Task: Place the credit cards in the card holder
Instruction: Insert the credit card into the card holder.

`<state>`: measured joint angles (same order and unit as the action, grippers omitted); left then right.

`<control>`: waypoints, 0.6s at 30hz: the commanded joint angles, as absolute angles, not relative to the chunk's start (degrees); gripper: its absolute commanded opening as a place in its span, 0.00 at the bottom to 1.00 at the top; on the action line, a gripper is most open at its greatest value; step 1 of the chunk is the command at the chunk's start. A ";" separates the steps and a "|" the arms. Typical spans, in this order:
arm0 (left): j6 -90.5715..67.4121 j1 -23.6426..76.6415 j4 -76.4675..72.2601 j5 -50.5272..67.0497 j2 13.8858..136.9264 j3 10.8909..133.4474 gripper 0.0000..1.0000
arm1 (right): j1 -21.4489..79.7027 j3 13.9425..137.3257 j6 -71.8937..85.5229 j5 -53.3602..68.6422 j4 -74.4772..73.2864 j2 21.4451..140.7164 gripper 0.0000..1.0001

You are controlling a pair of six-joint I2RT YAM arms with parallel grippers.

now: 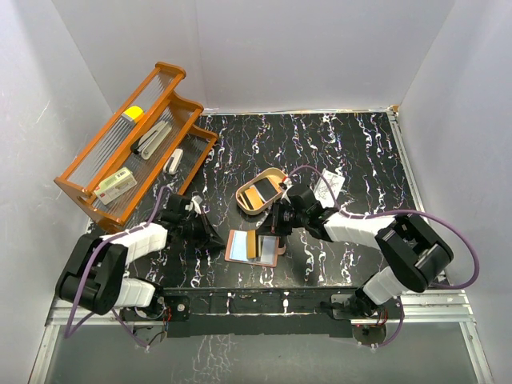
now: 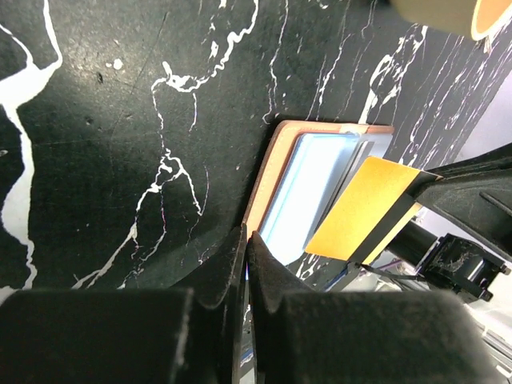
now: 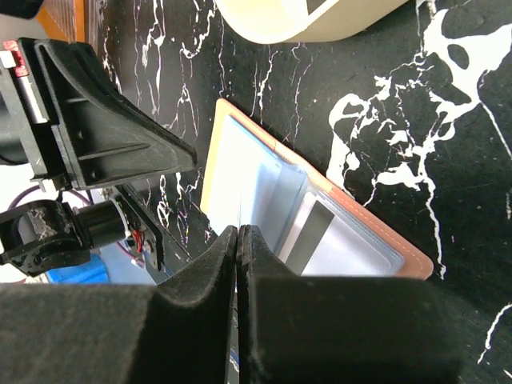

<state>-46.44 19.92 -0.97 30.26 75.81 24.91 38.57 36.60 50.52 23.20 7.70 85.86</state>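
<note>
Fingers of left gripper were pressed together at the edge of the open card holder on the marble table, right gripper pinched the orange credit card over its clear pockets, so the best move was to steady the cover and slide the card in flat.

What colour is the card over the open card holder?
The card is yellow-orange; left wrist view shows it best.

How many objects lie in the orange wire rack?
4: a yellow object at the far end, then a grey tool, a white piece to its right, a cream box nearest. Others may be hidden.
</note>
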 commanded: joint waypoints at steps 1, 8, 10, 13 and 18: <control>-46.66 19.69 -6.39 35.45 77.23 23.42 0.01 | 38.46 35.57 49.14 25.30 12.97 86.04 0.00; -48.13 19.78 -11.55 38.10 80.40 21.35 0.01 | 37.81 33.90 49.62 26.39 14.52 86.66 0.00; -47.67 19.75 -10.90 37.36 80.58 21.35 0.01 | 37.70 33.45 49.83 26.48 14.93 86.57 0.00; -47.17 19.80 -10.26 36.70 80.89 21.19 0.01 | 37.16 33.02 49.99 27.23 15.59 86.81 0.00; -46.21 19.79 -8.18 35.58 81.08 21.09 0.02 | 35.96 32.37 50.27 29.20 16.38 86.50 0.00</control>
<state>-47.68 19.92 -10.35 35.88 81.08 21.76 37.04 32.86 50.11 27.35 12.32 86.76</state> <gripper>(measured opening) 0.018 0.009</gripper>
